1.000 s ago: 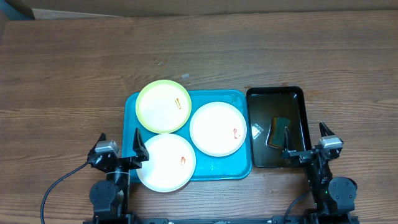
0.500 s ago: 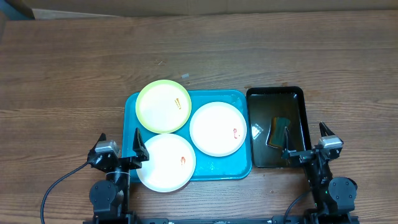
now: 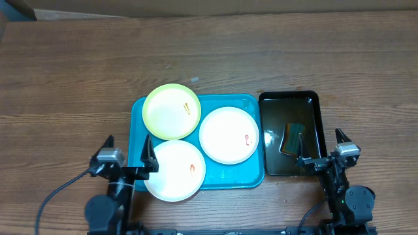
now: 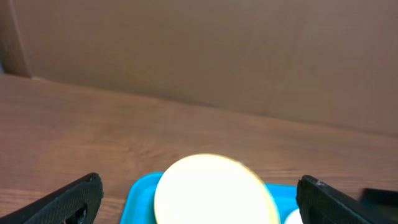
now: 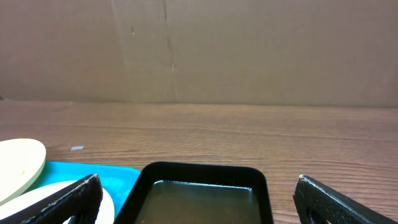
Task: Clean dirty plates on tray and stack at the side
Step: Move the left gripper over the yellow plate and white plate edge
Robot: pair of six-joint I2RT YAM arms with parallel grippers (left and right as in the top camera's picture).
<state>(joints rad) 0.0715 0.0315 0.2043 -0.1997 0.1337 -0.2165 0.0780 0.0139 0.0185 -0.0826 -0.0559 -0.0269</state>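
Three plates lie on the turquoise tray (image 3: pixel 230 175). The pale yellow-green plate (image 3: pixel 172 111) sits at the back left with an orange smear; it also shows in the left wrist view (image 4: pixel 214 190). One white plate (image 3: pixel 228 135) lies at the right, one white plate (image 3: pixel 174 170) at the front left, each with a small red smear. My left gripper (image 3: pixel 127 147) is open and empty at the tray's front left edge. My right gripper (image 3: pixel 321 143) is open and empty over the near end of the black tray.
A black tray (image 3: pixel 315 98) of murky water stands right of the turquoise tray, with a green-yellow sponge (image 3: pixel 293 136) in it; it also shows in the right wrist view (image 5: pixel 205 186). Bare wooden table lies behind and to the left. A cardboard wall stands at the back.
My left arm has shifted slightly and its fingers now are a little higher above the table. The plates and right arm have not moved.
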